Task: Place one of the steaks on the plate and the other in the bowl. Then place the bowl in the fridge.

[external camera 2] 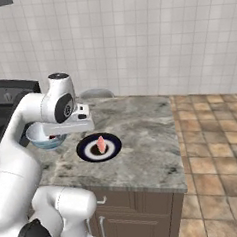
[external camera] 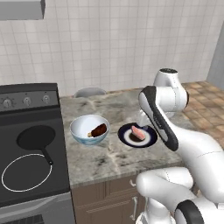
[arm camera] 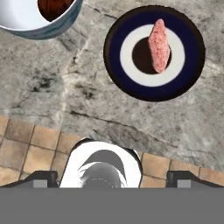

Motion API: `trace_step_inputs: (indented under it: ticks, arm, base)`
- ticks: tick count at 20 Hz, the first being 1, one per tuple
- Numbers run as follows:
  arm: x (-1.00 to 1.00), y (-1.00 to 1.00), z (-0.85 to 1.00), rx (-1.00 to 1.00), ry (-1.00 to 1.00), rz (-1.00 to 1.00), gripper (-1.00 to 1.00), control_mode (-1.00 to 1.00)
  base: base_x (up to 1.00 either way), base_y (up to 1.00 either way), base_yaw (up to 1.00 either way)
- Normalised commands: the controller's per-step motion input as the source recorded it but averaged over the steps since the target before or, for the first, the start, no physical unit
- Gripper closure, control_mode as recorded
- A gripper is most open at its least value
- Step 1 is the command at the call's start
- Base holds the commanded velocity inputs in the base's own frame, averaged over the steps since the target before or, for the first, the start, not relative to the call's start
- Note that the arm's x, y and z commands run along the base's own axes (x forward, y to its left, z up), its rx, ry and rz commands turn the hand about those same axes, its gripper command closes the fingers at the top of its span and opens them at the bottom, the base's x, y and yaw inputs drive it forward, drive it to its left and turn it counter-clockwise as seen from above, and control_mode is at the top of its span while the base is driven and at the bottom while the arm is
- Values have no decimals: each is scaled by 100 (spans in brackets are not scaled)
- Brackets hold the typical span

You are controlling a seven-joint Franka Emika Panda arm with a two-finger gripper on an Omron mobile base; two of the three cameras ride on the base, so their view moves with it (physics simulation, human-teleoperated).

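Tabletop (external camera: pixel 109 162): grey-veined stone slab on brown cabinets, tiled wall behind, black stove (external camera: pixel 30 144) against one end, brown tile floor (external camera 2: pixel 214 164) past the other end and along the front edge. Broad bare stretch of stone on the floor side of the plate; narrower bare strip between the dishes and the front edge.

Plate (external camera: pixel 137 135): round, dark navy rim, white ring, dark centre; sits mid-slab, well in from every edge. Carries the pale pink steak (arm camera: pixel 159 45), lying across the centre.

Bowl (external camera: pixel 89 129): white inside, blue-grey outside; just beside the plate on the stove side, a small gap between them, not touching. Holds the dark reddish-brown steak (external camera: pixel 98 130), leaning against the inner wall.

Claw (arm camera: pixel 112 177): above the tabletop's front edge, looking down; its two dark tips stand far apart at either side of the hand view, wide open, nothing between them. The arm's white links stand to the right of the plate in the left base view and partly cover the bowl in the right base view.

Surroundings: black long-handled skillet (external camera: pixel 37 139) on the stove top, well apart from the bowl. Grey rounded object (external camera: pixel 90 92) at the back by the wall, behind the bowl; too indistinct to name. Cabinet drawer pull (external camera 2: pixel 101 200) below the front edge.
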Motion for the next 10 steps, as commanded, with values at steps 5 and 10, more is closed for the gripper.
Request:
trace_step_inputs:
  ticks: [5, 10]
  arm:
    - [-18, 3, 0, -16, 10, -20, -100, -100]
    - [-4, -2, 0, 0, 0, 0, -100, -100]
  base:
    - [0, 0, 0]
    - [0, 0, 0]
